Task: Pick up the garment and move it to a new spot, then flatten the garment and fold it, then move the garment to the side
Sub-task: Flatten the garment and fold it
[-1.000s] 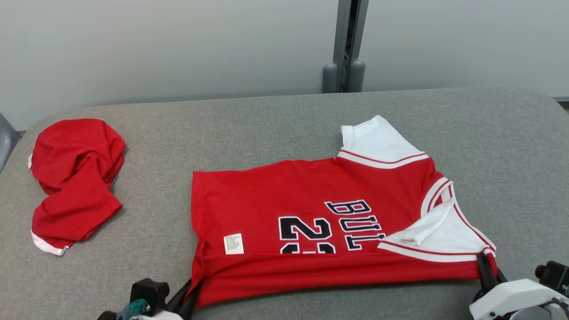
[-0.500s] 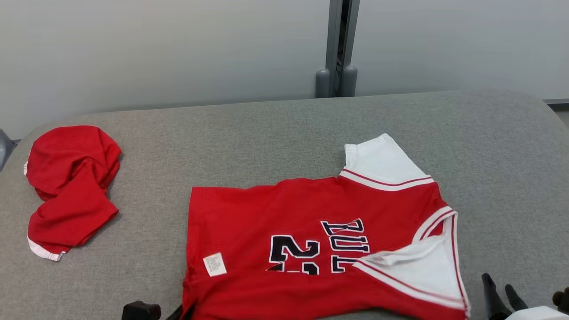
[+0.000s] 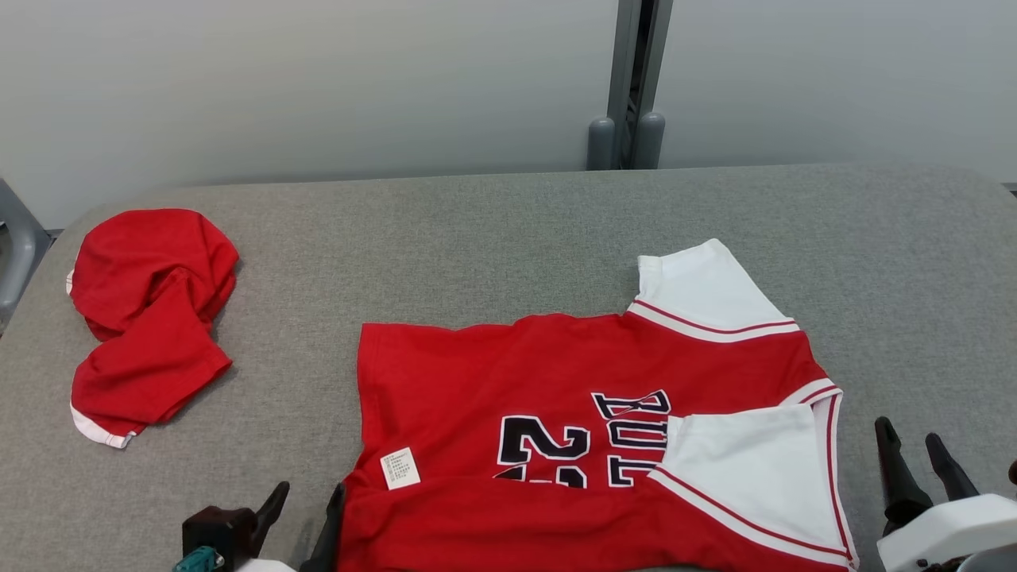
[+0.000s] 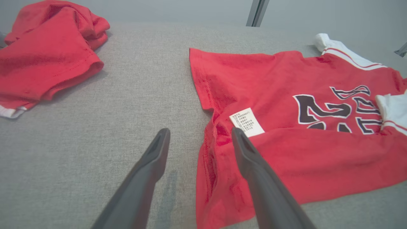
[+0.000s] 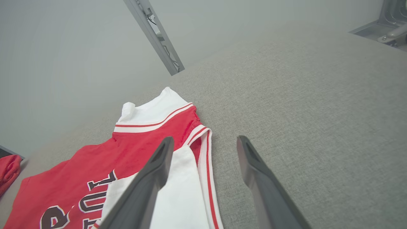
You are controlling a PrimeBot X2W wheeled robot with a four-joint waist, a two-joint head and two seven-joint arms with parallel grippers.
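The garment (image 3: 556,373) is a red jersey with white sleeves and dark lettering, lying flat on the grey table (image 3: 477,230) with its near edge folded over and one white sleeve laid across the print. My left gripper (image 3: 310,500) is open at its near left corner. In the left wrist view the left gripper (image 4: 200,132) straddles the garment's (image 4: 270,79) edge beside a white label, holding nothing. My right gripper (image 3: 908,435) stands open just right of the collar. In the right wrist view the right gripper (image 5: 205,140) hovers over the striped edge of the garment (image 5: 136,149).
A second, crumpled red garment (image 3: 143,310) lies at the table's far left, also visible as the red heap (image 4: 47,47) in the left wrist view. A grey post (image 3: 632,79) stands against the wall behind the table. Bare table stretches behind and to the right of the jersey.
Both grippers were shut on the garment's near edge and have opened and let it go. The right gripper has risen. The head camera has shifted.
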